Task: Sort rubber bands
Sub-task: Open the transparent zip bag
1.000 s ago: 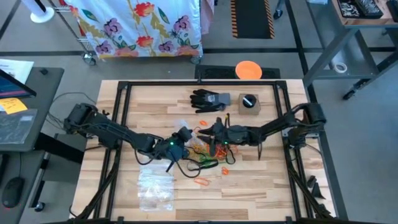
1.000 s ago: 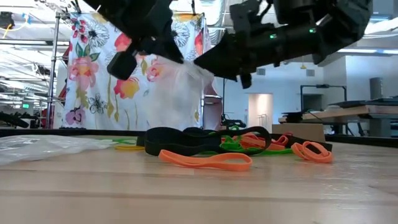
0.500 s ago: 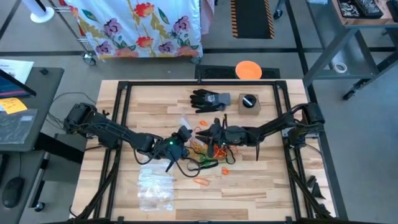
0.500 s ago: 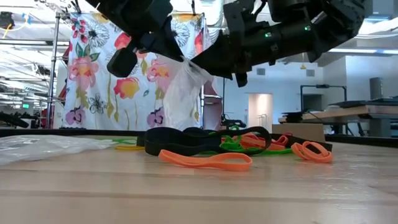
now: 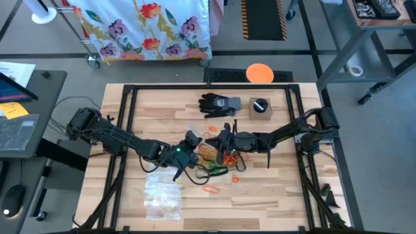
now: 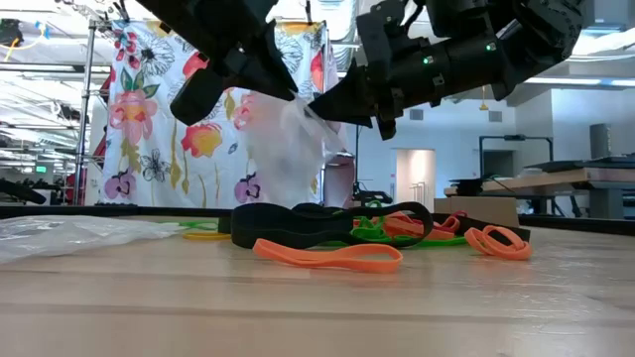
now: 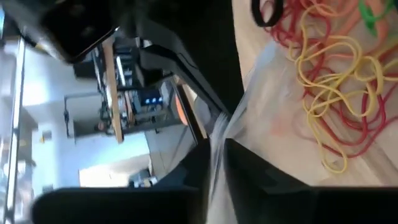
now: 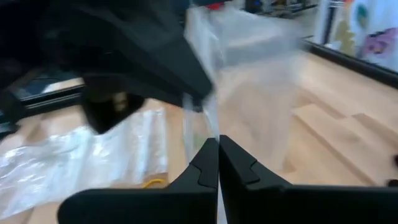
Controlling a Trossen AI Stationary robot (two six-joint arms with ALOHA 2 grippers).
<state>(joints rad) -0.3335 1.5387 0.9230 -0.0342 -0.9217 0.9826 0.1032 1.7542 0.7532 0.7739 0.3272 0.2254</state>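
Rubber bands [image 6: 382, 230] lie heaped mid-worktop [image 5: 273, 188]. My right fingers [image 8: 217, 163] are clenched on a clear bag [image 6: 293, 149]; my left fingers [image 7: 214, 165] also pinch its edge, likely spreading it to take bands.

No words, labels, brand names or numbers can be read anywhere in these views. The papers [image 5: 12, 70] at the far left edge of the high view carry marks too small to make out.
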